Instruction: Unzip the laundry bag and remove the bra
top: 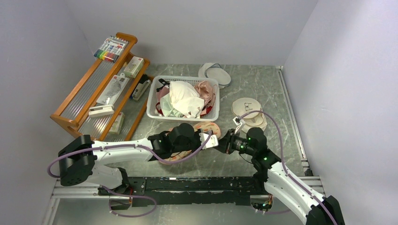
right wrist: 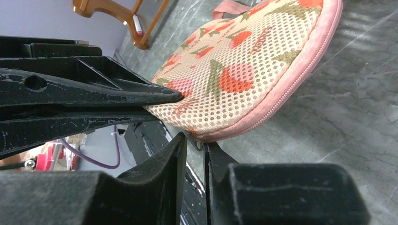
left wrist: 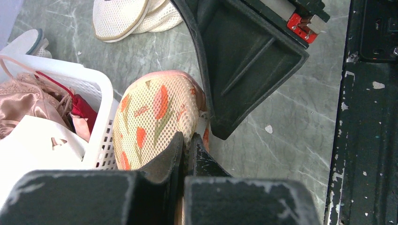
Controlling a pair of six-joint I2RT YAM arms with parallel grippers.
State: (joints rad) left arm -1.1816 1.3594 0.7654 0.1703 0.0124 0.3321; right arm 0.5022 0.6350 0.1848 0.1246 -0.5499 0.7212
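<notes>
The laundry bag (top: 210,126), peach mesh with orange-red flowers and pink trim, is held up off the table in front of the basket, between my two grippers. My left gripper (top: 205,139) is shut on the bag's near edge; in the left wrist view its tips (left wrist: 187,141) pinch the mesh of the bag (left wrist: 152,115). My right gripper (top: 220,142) faces it. In the right wrist view its jaws (right wrist: 195,143) stand a narrow slit apart, not yet closed on the small zipper pull (right wrist: 199,143) at the rim of the bag (right wrist: 244,61). The pink zipper looks closed. The black bra is hidden.
A white basket (top: 155,96) of white, pink and red garments stands just behind the bag. White round pouches (top: 248,112) lie to the right, another (top: 216,74) at the back. A wooden rack (top: 101,89) with small items stands on the left.
</notes>
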